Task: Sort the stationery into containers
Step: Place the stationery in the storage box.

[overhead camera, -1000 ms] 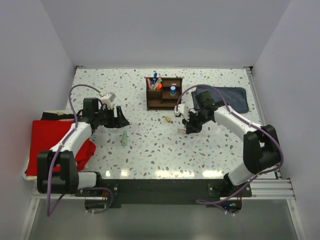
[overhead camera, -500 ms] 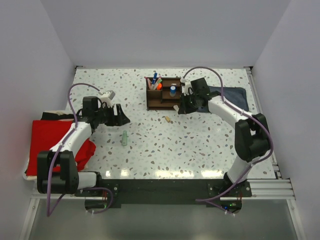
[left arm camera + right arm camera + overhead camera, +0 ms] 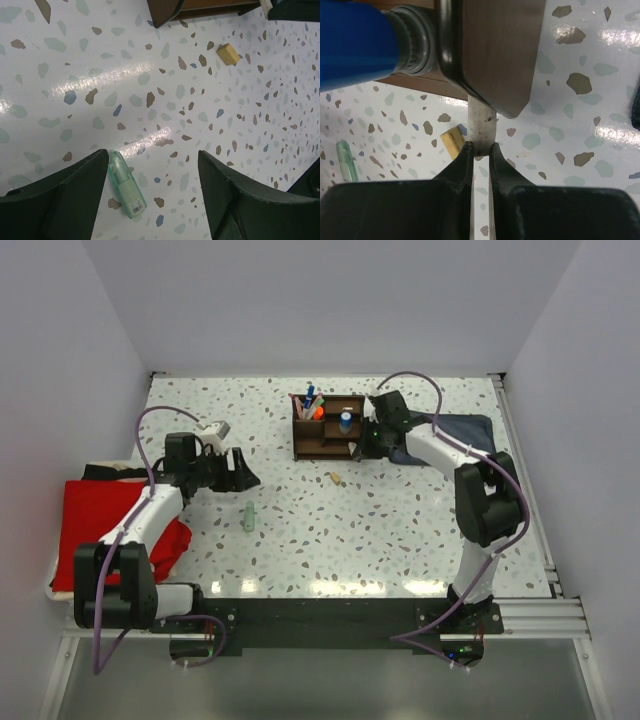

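The dark brown wooden organizer (image 3: 328, 428) stands at the back middle and holds several pens, an orange highlighter and a blue cylinder (image 3: 355, 45). My right gripper (image 3: 361, 447) is at its right front corner (image 3: 490, 50), shut on a whitish flat piece (image 3: 482, 125) whose top end is hidden under that corner. A tan bit (image 3: 336, 478) lies on the table just in front; it also shows in the right wrist view (image 3: 452, 141). My left gripper (image 3: 241, 472) is open and empty above a pale green tube (image 3: 127, 185), which lies near its left finger.
A folded blue-grey cloth (image 3: 455, 432) lies right of the organizer, under my right arm. A red cloth (image 3: 110, 525) lies on a tray at the left table edge. The table is white speckled terrazzo, with walls on three sides.
My right gripper has moved from the middle of the table back and left to the organizer's right front corner, carrying the whitish piece. The left arm has barely moved.
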`<state>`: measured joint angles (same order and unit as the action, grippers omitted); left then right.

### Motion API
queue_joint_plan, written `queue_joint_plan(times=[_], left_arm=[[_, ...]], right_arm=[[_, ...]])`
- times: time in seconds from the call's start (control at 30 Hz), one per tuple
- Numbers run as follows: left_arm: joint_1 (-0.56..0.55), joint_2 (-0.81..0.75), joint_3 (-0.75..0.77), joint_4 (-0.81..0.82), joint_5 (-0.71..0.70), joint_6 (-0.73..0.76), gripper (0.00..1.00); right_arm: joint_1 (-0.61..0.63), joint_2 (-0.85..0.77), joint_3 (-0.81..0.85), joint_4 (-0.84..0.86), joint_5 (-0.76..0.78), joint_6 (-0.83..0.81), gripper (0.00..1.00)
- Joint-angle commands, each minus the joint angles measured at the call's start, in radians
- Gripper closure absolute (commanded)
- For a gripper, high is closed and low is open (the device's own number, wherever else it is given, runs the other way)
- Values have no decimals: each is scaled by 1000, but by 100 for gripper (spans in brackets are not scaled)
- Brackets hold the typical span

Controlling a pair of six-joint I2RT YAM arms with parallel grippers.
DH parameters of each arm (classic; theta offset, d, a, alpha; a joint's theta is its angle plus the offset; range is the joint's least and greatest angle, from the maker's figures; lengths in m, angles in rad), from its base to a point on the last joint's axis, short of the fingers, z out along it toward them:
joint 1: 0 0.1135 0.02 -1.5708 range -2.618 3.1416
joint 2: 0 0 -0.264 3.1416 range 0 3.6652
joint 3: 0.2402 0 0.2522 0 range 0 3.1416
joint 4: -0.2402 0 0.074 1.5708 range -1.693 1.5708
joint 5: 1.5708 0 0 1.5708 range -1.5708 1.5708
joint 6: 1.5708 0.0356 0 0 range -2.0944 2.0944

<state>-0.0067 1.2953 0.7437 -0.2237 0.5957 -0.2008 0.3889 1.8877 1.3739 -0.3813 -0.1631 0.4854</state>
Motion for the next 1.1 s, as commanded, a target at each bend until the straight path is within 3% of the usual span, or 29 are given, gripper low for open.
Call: queue_joint_plan(times=[0.0,0.83,0.97,1.0,1.07], left_arm=[[28,-24,5,44,12,0,23],[33,-59,-38,63,36,-20,23],[33,-59,-38,66,39,-22,23],[33,-59,-38,66,41,-22,23],[33,-59,-40,69,39,-23,23]], right_arm=[[18,2,33,16,51,81,100],[91,105,182,7,283,61,100],[100,102,177,2,275,55,76],[102,99,177,4,271,53,65],[103,87,172,2,260,50,60]])
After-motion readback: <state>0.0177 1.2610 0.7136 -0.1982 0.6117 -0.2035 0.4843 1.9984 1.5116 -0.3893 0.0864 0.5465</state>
